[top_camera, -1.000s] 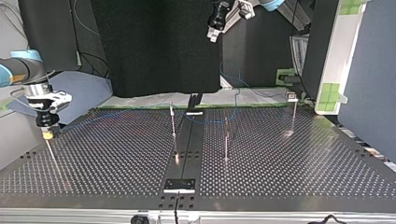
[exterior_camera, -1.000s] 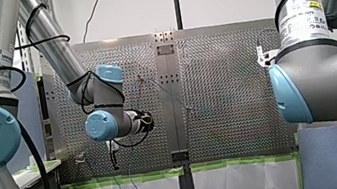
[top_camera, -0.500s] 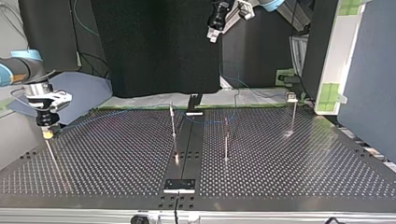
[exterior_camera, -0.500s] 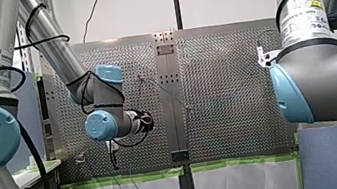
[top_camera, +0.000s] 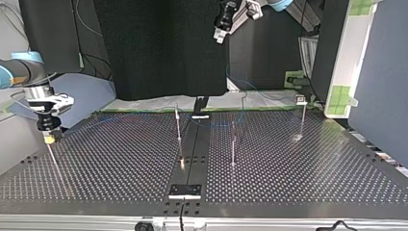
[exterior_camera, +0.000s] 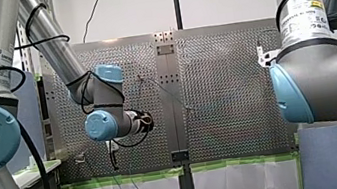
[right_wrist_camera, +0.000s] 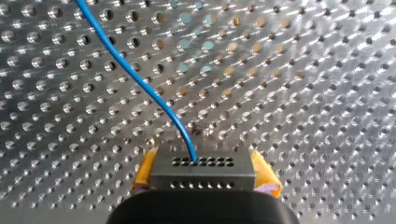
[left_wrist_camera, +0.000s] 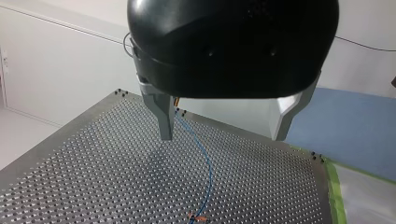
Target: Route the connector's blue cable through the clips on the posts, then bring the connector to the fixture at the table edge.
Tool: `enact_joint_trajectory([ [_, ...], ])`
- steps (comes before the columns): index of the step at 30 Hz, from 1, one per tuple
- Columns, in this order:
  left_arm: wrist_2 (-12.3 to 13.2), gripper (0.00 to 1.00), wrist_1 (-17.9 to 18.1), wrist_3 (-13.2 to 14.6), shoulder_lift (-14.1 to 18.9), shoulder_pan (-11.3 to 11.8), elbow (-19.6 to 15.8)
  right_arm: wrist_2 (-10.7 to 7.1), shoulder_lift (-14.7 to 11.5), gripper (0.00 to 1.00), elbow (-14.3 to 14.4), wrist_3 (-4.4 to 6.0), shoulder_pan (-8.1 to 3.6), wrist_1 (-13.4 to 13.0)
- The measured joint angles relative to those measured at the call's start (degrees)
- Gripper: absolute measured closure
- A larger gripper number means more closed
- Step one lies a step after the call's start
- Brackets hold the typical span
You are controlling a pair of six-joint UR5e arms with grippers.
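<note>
Between my right gripper's [top_camera: 48, 137] yellow pads [right_wrist_camera: 146, 171], clamped tight, sits the grey rectangular multi-hole connector [right_wrist_camera: 202, 173]. Its thin blue cable [right_wrist_camera: 140, 79] trails over the perforated metal table [right_wrist_camera: 308, 93]. My left gripper [left_wrist_camera: 223, 137] hangs spread, empty. Routing looks underway; next, seat the cable in a post clip.

Clamped in right pincer [right_wrist_camera: 204, 176]: dark grey connector [right_wrist_camera: 203, 167], a yellow pad [right_wrist_camera: 145, 169] tight against each side. Two rows of small holes across the connector's face. Blue cable [right_wrist_camera: 140, 81] out of the farther row, near its middle, curving ahead and off to one side above perforated metal tabletop [right_wrist_camera: 303, 93]. Cable's far end out of view.
</note>
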Motion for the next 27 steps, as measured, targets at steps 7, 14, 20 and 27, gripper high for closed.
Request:
enact_joint_trajectory([
  [7,-0.04,0.0,0.06,0.0,0.0,-0.01,0.0,-0.75,0.06,1.0,-0.1,0.87,0.02,-0.44],
  [14,-0.06,0.0,0.02,0.0,-0.01,-0.01,0.0,0.54,-0.1,1.0,0.03,-1.46,-0.36,1.67],
  [20,-0.03,0.0,0.0,0.0,-0.01,0.0,0.0,0.53,-0.09,0.54,0.02,-1.46,-0.34,1.62],
  [27,-0.06,0.0,0.0,0.0,0.0,-0.05,0.0,0.52,-0.09,0.18,0.02,-1.46,-0.33,1.62],
])
